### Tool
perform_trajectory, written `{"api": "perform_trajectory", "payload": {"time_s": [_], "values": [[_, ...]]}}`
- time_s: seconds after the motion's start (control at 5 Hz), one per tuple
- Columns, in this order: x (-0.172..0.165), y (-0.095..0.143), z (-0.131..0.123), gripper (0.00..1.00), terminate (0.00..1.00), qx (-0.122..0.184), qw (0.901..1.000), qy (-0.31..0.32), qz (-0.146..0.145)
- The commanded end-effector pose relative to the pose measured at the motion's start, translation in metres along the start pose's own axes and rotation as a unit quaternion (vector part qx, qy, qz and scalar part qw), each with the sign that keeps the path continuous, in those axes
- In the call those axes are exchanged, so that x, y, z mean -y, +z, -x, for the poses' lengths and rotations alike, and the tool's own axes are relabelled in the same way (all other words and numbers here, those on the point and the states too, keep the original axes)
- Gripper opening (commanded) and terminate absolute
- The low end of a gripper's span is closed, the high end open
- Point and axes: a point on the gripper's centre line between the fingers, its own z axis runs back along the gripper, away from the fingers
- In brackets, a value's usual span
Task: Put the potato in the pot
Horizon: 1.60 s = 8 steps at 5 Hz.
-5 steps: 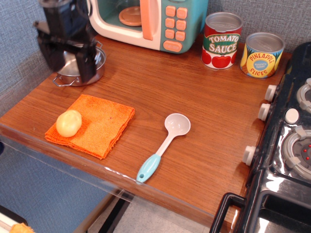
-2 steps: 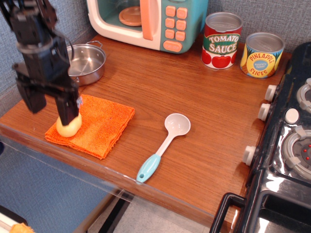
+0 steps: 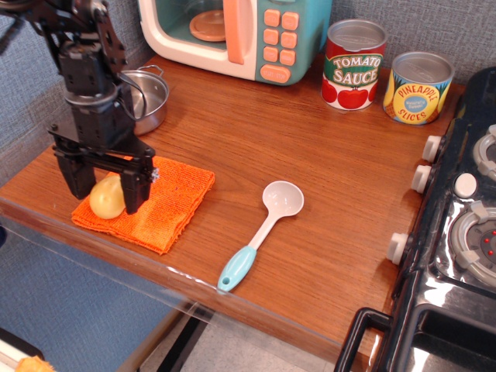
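The potato (image 3: pixel 107 198) lies at the left of the frame on the left part of an orange cloth (image 3: pixel 159 203), near the front edge of the wooden counter (image 3: pixel 310 139). The gripper (image 3: pixel 106 187) stands straight over it, fingers pointing down and spread wide, one finger on each side of the potato. The left finger partly covers the potato's edge and the right finger stands just beside its other side, with its tip on the cloth. Whether either finger actually touches the potato cannot be told. The potato rests on the cloth, not lifted.

The pot (image 3: pixel 146 99) sits behind the gripper, toward the upper left of the frame, partly hidden by the black arm. Its open rim and one wire handle show to the right of the arm.

Right of the pot, along the top of the frame, stands a teal and cream toy microwave (image 3: pixel 236 35). Further right stand a tomato sauce can (image 3: pixel 354 64) and a pineapple slices can (image 3: pixel 418 87). A ladle (image 3: pixel 263 231) with a blue handle lies near the middle of the counter, well apart from the cloth. A black toy stove (image 3: pixel 457 232) fills the right edge of the frame.
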Motion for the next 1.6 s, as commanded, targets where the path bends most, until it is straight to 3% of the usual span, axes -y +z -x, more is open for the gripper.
{"api": "perform_trajectory", "payload": {"time_s": [0.0,0.2,0.4,0.6,0.8,1.0,1.2,1.4], "values": [[-0.002,0.0,-0.017,0.0,0.0,0.007,0.9996,0.022,-0.015],[0.006,0.007,-0.016,0.0,0.0,0.009,0.9998,-0.004,-0.017],[0.014,0.041,-0.023,0.0,0.0,0.041,0.9988,-0.024,0.013],[0.01,0.095,-0.058,0.0,0.0,0.111,0.9924,0.002,0.051],[-0.01,0.108,-0.106,0.0,0.0,0.119,0.9904,0.044,0.053],[-0.029,0.091,-0.132,0.0,0.0,0.101,0.9919,0.067,0.038],[-0.044,0.066,-0.137,0.0,0.0,0.069,0.9945,0.077,0.017],[-0.056,0.053,-0.143,0.0,0.0,0.057,0.9946,0.087,0.003]]}}
